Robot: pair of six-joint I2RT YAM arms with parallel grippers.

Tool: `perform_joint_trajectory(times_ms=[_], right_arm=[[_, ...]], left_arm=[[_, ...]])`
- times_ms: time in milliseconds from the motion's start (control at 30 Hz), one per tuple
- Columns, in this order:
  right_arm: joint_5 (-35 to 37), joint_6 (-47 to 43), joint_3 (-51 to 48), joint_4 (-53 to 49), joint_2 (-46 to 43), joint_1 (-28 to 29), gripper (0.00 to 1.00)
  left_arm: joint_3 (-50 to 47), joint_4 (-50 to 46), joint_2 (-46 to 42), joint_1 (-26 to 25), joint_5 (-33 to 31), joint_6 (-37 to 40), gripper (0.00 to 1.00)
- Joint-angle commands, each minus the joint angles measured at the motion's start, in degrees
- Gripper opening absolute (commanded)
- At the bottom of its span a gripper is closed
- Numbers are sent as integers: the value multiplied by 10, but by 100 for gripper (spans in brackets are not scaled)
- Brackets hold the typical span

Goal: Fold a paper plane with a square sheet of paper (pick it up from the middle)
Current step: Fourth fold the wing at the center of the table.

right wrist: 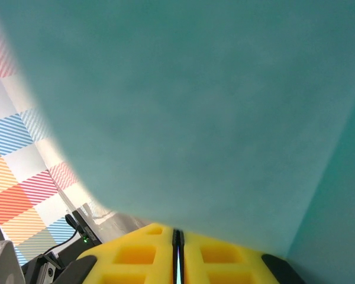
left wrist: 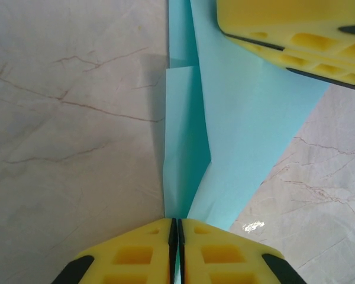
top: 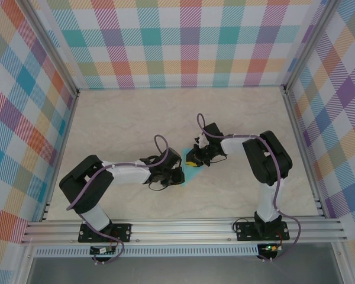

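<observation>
Left gripper (left wrist: 176, 222): jaws pressed together, pinched paper (left wrist: 248, 136) corner. Right gripper (right wrist: 177, 232): jaws nearly shut, pinched same paper, midway between worktop (top: 136, 118) side edges.

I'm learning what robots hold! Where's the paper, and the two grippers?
paper (left wrist: 248, 118), left wrist view, creased part of the sheet.
left gripper (left wrist: 176, 228), left wrist view, between its fingertips.
right gripper (right wrist: 177, 235), right wrist view, between its fingertips.

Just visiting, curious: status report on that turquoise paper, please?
Left tool shut on the paper, near tip. Right tool shut on it too. Paper creased, partly folded. Tools close together.
</observation>
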Motion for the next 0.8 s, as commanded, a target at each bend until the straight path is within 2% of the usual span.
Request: perform_joint_trajectory(times_ms=[0,267,333,467,600,767], right_arm=[[66,-16,-10,-45,40,3,12],[65,-23,-11,-49,50,3,11],[65,-23,-11,-49,51,3,11],[69,-23,-10,-53,52,3,10],[70,-23,-8,-55,50,3,10],[69,-21,-8,-55,49,3,10]], left_arm=[[-24,-31,-25,-12,-17,-21,18],[-25,-58,-135,-11,-106,-78,23],[-37,-41,-157,-10,-112,-95,24],[-36,23,-154,-10,-77,-103,24],[-18,84,-106,-10,-25,-106,22],[-1,128,-44,-10,10,-109,21]])
